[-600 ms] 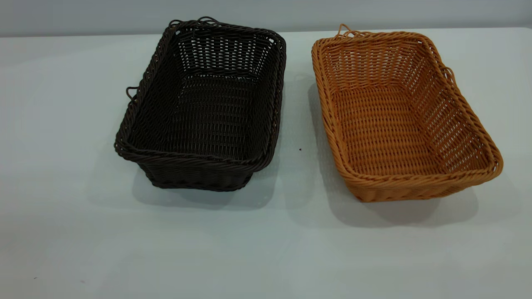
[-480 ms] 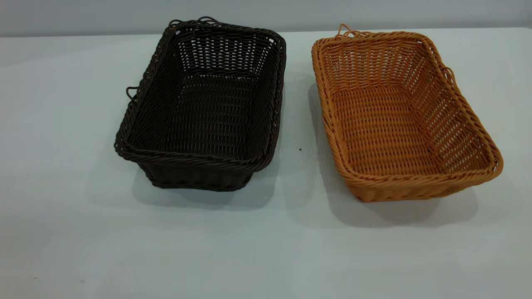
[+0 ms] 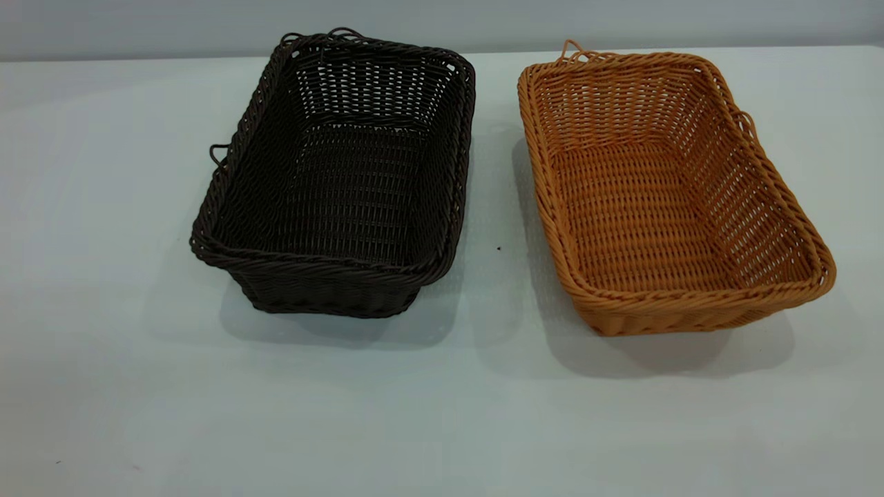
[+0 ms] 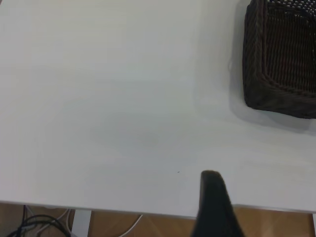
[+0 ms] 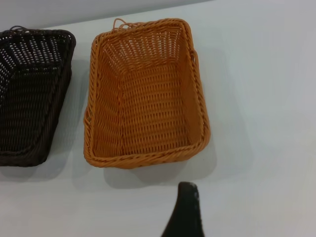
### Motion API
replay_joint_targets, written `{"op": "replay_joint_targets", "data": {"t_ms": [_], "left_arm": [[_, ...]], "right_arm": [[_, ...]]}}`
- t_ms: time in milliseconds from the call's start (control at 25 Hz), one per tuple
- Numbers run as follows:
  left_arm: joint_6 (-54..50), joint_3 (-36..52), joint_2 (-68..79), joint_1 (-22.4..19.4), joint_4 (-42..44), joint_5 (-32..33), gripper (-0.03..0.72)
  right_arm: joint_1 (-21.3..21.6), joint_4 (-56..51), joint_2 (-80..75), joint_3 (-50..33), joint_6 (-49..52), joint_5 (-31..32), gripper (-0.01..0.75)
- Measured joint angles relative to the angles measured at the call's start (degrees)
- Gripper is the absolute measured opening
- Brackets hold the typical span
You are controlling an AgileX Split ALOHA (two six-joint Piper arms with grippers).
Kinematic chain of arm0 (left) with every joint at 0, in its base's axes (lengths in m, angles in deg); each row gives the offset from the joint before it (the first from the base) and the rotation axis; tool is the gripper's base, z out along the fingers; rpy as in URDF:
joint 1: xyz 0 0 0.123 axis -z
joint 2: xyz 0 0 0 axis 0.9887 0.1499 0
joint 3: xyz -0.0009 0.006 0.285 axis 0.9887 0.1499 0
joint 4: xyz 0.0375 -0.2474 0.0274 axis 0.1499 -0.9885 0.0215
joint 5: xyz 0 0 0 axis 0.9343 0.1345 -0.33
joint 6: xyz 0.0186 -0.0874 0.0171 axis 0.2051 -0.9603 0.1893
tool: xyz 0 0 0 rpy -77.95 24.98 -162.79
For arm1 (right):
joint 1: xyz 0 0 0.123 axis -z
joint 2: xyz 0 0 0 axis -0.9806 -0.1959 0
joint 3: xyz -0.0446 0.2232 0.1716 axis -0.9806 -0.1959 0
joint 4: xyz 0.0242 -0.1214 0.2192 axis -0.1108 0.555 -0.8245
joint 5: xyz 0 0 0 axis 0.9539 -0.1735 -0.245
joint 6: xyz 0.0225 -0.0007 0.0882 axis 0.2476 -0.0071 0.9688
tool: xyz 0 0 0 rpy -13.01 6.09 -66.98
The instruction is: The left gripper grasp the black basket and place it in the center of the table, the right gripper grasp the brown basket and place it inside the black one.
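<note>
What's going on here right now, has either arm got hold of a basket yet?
Not yet. The black basket and the brown basket sit side by side on the table, apart from each other, both empty and upright. Neither is being held. The exterior view shows no arm. Each wrist view shows only one dark fingertip: the left gripper is off at the table's edge, and the right gripper hangs short of the brown basket.

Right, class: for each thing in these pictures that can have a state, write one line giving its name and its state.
Dark brown-black rectangular woven wicker basket: upright, empty, on the table, ungrasped.
Orange-tan rectangular woven wicker basket: upright, empty, beside the dark one, apart from it, ungrasped.
Pale smooth table: carries both baskets.
Left gripper: off the dark basket, only one dark fingertip in view.
Right gripper: short of the orange basket, only one fingertip in view.
</note>
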Motion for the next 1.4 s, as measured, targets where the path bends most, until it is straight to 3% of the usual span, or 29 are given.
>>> {"op": "replay_joint_targets", "data": {"t_ms": [1400], "left_arm": [[-1.77, -0.12, 1.81, 0.00, 2.05, -0.37, 0.435]], "right_arm": [[0.00, 1.53, -0.76, 0.07, 2.79, -0.19, 0.560]]}}
